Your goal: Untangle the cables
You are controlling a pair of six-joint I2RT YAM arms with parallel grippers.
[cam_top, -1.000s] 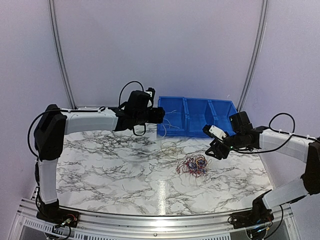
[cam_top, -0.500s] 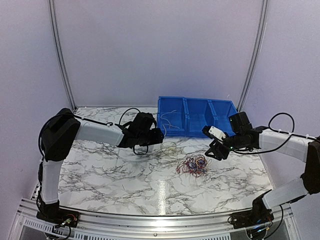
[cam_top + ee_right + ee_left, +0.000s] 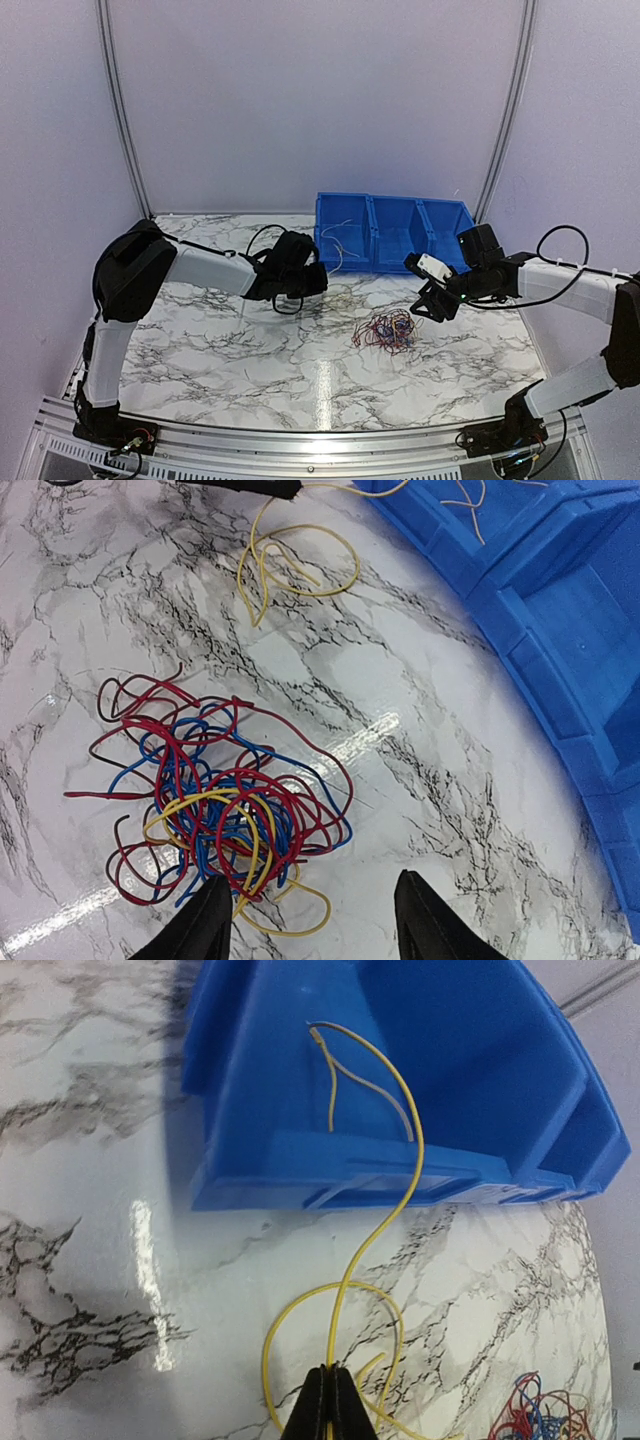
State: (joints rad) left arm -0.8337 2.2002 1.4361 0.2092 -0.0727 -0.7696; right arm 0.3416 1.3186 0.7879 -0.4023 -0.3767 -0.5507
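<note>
My left end effector [image 3: 326, 1385] has its tips pressed together on the yellow cable [image 3: 400, 1185], pinching it low, just where its loose loop lies on the desk [image 3: 90, 1260]. From the pinch the cable runs nearly straight ahead of me, bowing a little to the right, climbs the front wall of the blue bin [image 3: 480, 1090] and ends inside the nearest compartment beside a paler strand. So its long axis points away from my tips and into the bin, and I judge any pull should follow that line, forward and up, so the loop follows without snagging on the wall

My right end effector [image 3: 315, 920] stands with fingers apart, holding nothing, just above the near edge of the bunch of cables [image 3: 215, 800]. That bunch, red, blue and yellow, lies on the desk well apart from the bin and off to the right of my left tips; the right arm is clearly the nearer one. It has no single axis, only loops sprawling outward, widest toward the left
</note>
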